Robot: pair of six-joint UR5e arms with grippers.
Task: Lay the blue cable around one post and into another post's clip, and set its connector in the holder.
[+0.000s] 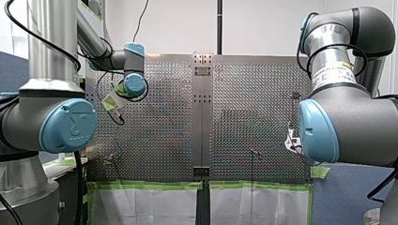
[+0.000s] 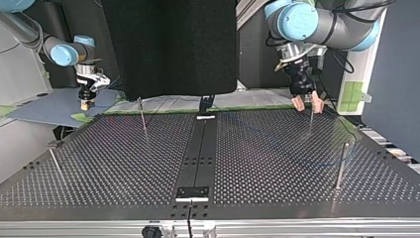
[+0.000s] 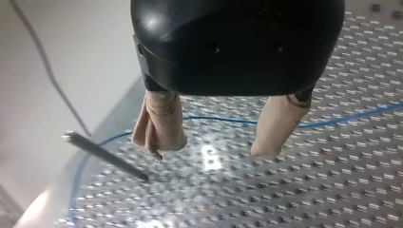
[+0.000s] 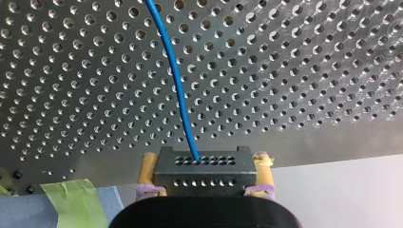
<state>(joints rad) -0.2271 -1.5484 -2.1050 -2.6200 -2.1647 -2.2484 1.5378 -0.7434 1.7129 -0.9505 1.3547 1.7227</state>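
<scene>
In the right wrist view my right gripper is shut on a black connector block. The blue cable runs out of the block across the perforated table. The top view shows this gripper at the far left corner, just off the table's edge. My left gripper hangs at the far right with its beige pads apart, holding nothing. In the left wrist view its open fingers hover above the table. The blue cable lies beyond them and curves around a thin metal post beside them.
Thin posts stand on the table at the top view's left, far left, right and far right. A black strip runs down the middle, ending in a small block. A faint blue cable loop lies at the right.
</scene>
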